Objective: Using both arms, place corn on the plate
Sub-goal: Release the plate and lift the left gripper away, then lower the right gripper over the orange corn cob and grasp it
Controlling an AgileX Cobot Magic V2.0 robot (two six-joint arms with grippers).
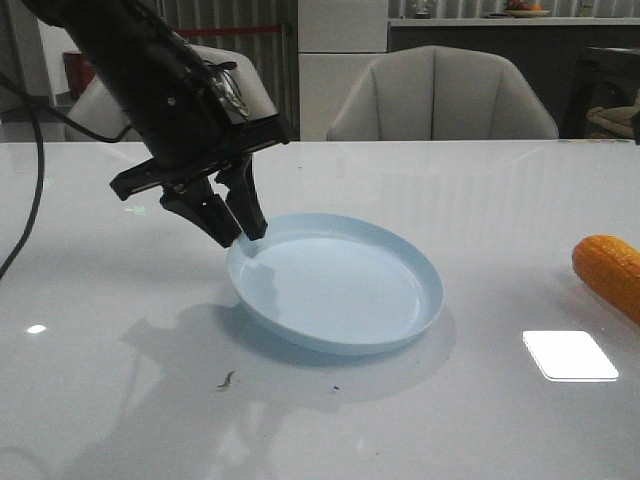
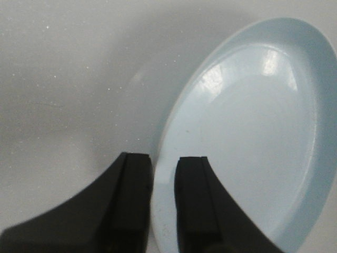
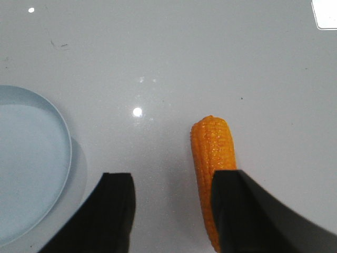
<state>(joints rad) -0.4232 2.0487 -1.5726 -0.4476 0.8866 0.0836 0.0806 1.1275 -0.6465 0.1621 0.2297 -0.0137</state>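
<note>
The pale blue plate (image 1: 340, 285) lies near the table's centre. My left gripper (image 1: 232, 232) is opening at the plate's left rim, one finger inside and one outside. The rim shows between the fingers in the left wrist view (image 2: 164, 161), with the plate (image 2: 247, 121) stretching away from them. The orange corn (image 1: 610, 270) lies on the table at the far right edge. My right gripper (image 3: 171, 179) is open above the table. The corn (image 3: 210, 153) lies partly under one finger, not between the two. The plate's edge (image 3: 26, 158) shows to one side.
Grey chairs (image 1: 440, 95) stand behind the table's far edge. A black cable (image 1: 30, 190) hangs at the far left. A bright light reflection (image 1: 570, 355) and a small speck of debris (image 1: 227, 380) lie on the white table in front of the plate.
</note>
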